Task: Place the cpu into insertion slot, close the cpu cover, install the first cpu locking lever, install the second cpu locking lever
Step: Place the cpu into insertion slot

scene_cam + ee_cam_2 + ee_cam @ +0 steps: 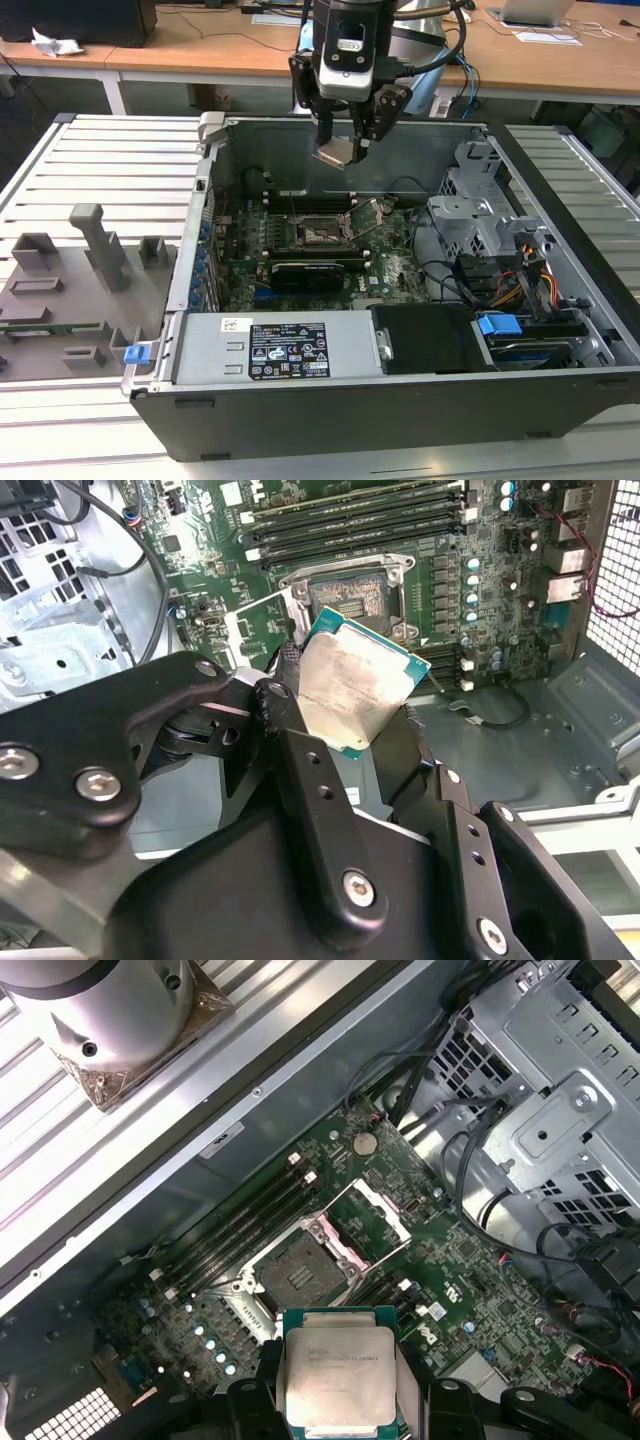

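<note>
Gripper [343,148] clamped on the cpu [338,1378], hovering over the open case [400,422]; insertion slot [300,1275] bare below, cpu cover [381,1207] flipped up.

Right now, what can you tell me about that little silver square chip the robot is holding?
The small flat square chip has a dull silver-grey metal top on a green-edged base. The black fingers pinch it at two opposite edges, tilted, in the air above the green motherboard, not yet in the open square dark socket.
</note>
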